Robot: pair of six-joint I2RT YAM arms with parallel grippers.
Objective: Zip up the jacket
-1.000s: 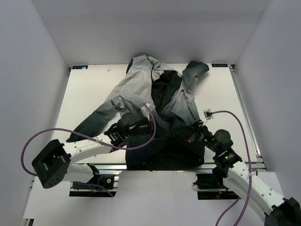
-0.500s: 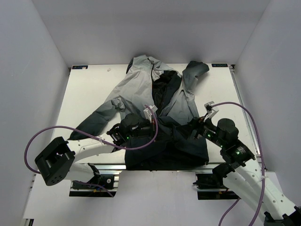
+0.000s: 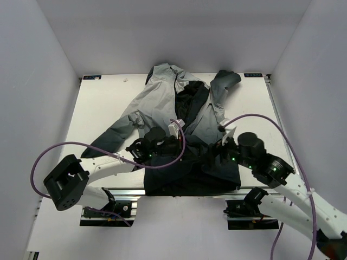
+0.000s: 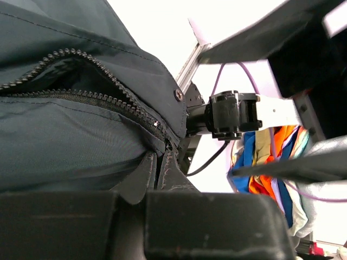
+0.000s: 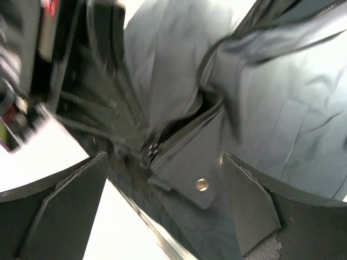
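Observation:
The grey jacket lies open on the table, hood far, dark hem at the near edge. My left gripper sits at the hem's middle. In the left wrist view it is shut on a fold of the jacket's hem just below the zipper, near a metal snap. My right gripper hovers over the hem's right part. In the right wrist view it is open, its fingers either side of the hem corner with the snap and the zipper slider.
The white table has a metal rail along its near edge under the hem. Purple cables loop over both arms. White walls enclose the table. A pile of colourful cloth shows below the table edge.
My right gripper has opened wide, and it has turned almost on the spot. My left gripper, still shut, has barely moved.

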